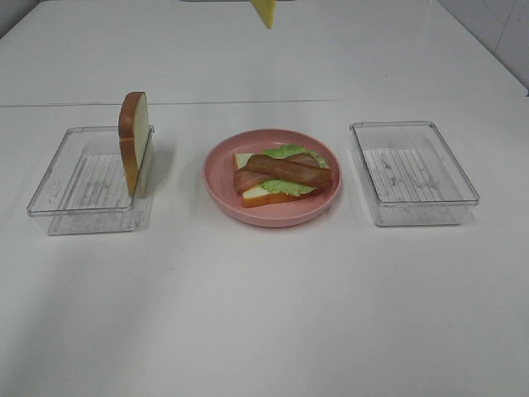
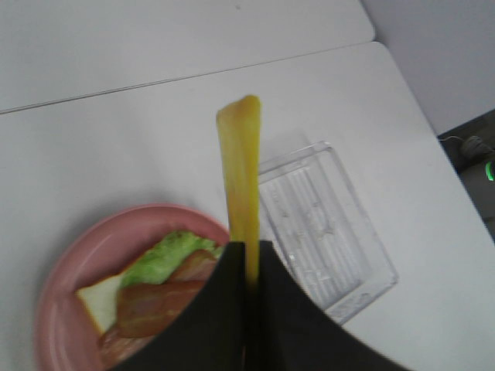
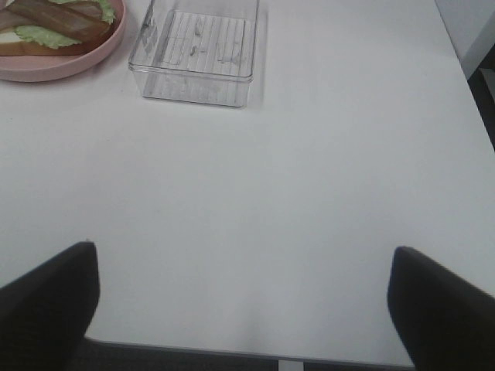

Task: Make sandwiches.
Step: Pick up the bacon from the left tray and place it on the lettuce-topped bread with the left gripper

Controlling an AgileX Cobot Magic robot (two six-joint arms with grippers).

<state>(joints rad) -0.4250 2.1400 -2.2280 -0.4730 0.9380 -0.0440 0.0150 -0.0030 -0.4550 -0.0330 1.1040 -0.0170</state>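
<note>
A pink plate [image 1: 273,213] in the middle of the table holds a white bread slice [image 1: 260,195], a green lettuce leaf [image 1: 289,152] and two crossed bacon strips [image 1: 285,172]. The second bread slice [image 1: 135,141] stands on edge against the right wall of the left clear tray [image 1: 62,178]. My left gripper [image 2: 246,251] is shut on the yellow cheese square [image 2: 240,170], held edge-on high above the plate's far side; only the cheese's tip [image 1: 265,12] shows in the high view. My right gripper [image 3: 244,301] is open over bare table, nothing between its fingers [image 3: 46,301].
An empty clear tray [image 1: 413,169] sits right of the plate, also seen as the clear tray [image 3: 197,46] in the right wrist view. A seam between two white tabletops runs behind the trays. The table's right edge shows in both wrist views.
</note>
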